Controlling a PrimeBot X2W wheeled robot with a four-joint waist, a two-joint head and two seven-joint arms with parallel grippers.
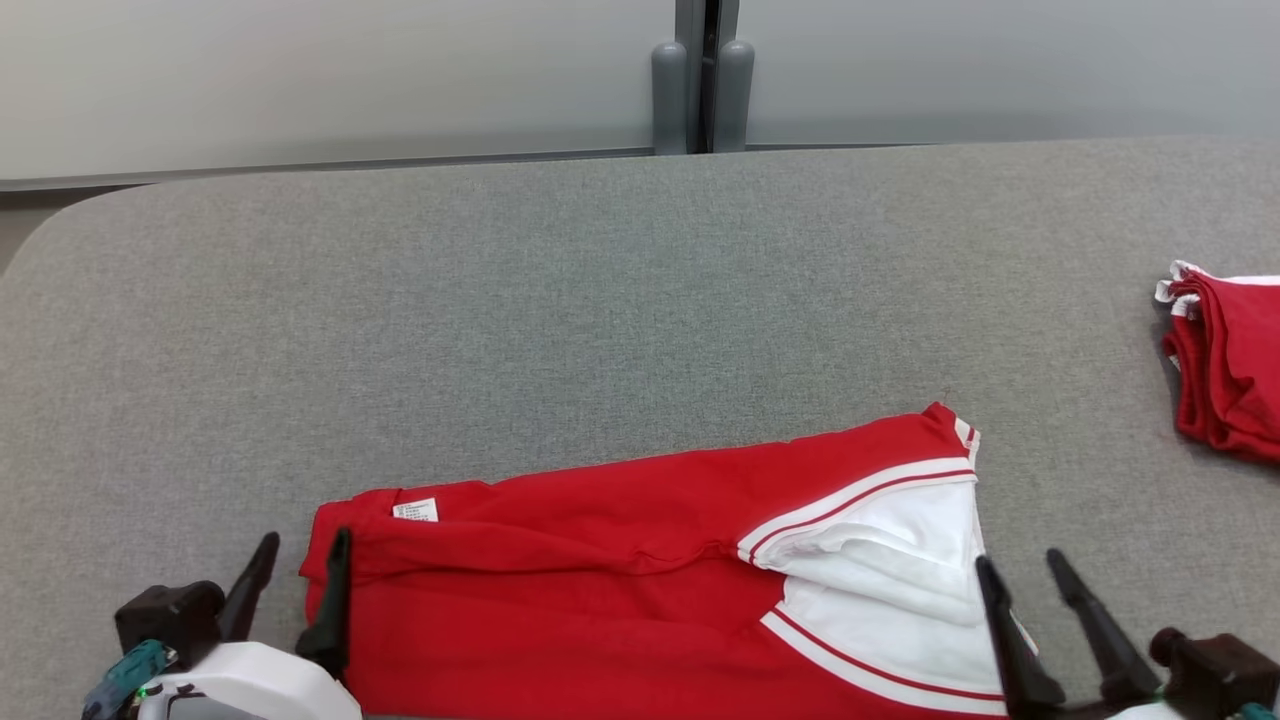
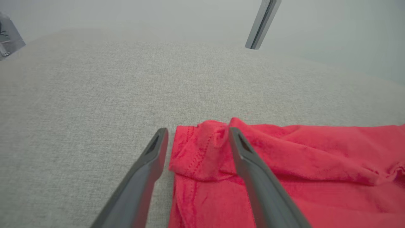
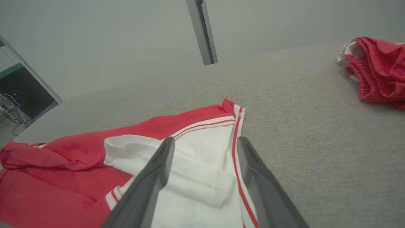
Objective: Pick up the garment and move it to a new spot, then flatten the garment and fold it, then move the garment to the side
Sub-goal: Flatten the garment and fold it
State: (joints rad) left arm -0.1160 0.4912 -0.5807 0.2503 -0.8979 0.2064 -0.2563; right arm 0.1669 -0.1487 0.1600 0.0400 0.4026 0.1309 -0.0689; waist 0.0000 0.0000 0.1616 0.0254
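Note:
A red garment (image 1: pixel 600 560) with a white, red-striped end (image 1: pixel 900 560) lies spread along the near edge of the grey table (image 1: pixel 600 300). A small white label (image 1: pixel 415 510) shows near its left end. My left gripper (image 1: pixel 297 560) is open at the garment's left end, its two fingers astride the bunched red hem (image 2: pixel 199 148). My right gripper (image 1: pixel 1022 572) is open at the right end, one finger over the white panel (image 3: pixel 202 171), the other over the grey cloth beside the striped edge. Nothing is held.
A second red garment (image 1: pixel 1225 360) with white trim lies bunched at the table's right edge, also in the right wrist view (image 3: pixel 376 69). Two grey posts (image 1: pixel 700 95) stand behind the table's far edge against a pale wall. The table's left corner is rounded.

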